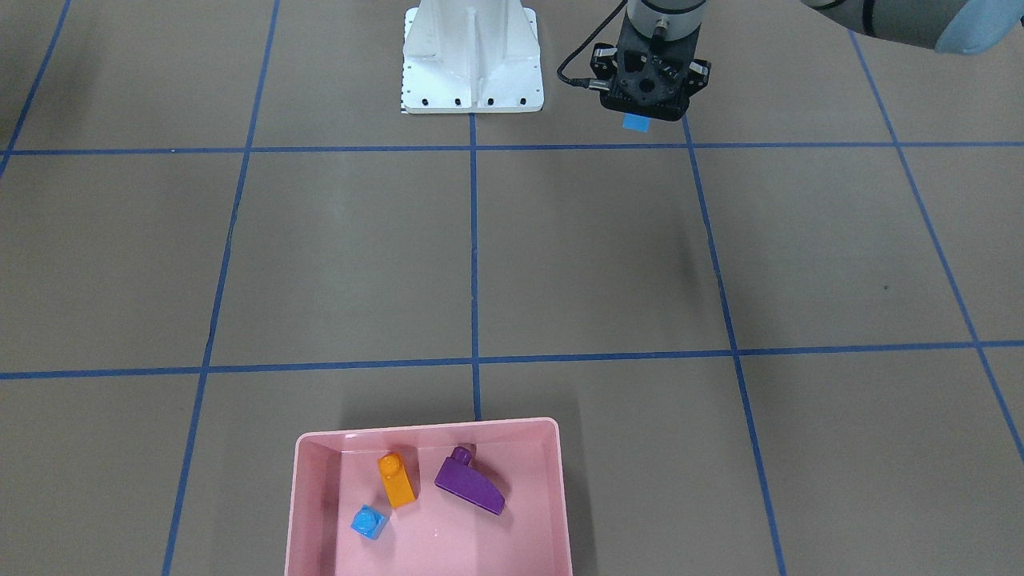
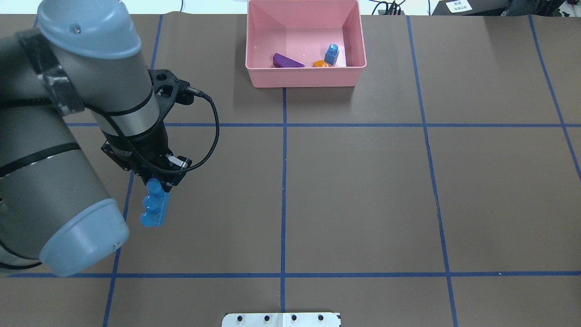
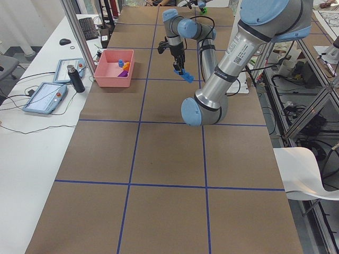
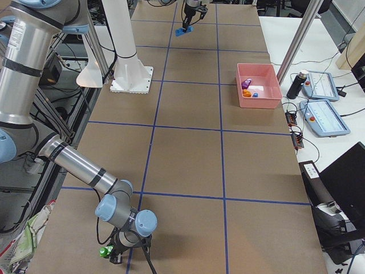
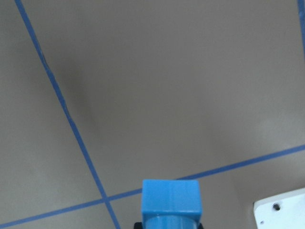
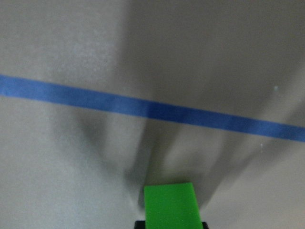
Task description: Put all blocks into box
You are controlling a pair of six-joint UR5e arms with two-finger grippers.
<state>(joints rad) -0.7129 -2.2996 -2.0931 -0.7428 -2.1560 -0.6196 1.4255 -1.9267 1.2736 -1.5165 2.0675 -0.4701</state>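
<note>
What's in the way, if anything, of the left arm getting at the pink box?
Probably nothing: no object stands on the table between the left pincer, shut on the long blue bar, and the pink box, and the box is open-topped. Distance is the only doubt.

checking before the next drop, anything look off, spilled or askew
Nothing stands out: the orange sloped brick, purple wedge brick and blue one-stud cube lie inside the pink plastic tray; left gripper holds a long blue bar, right gripper a green brick.
</note>
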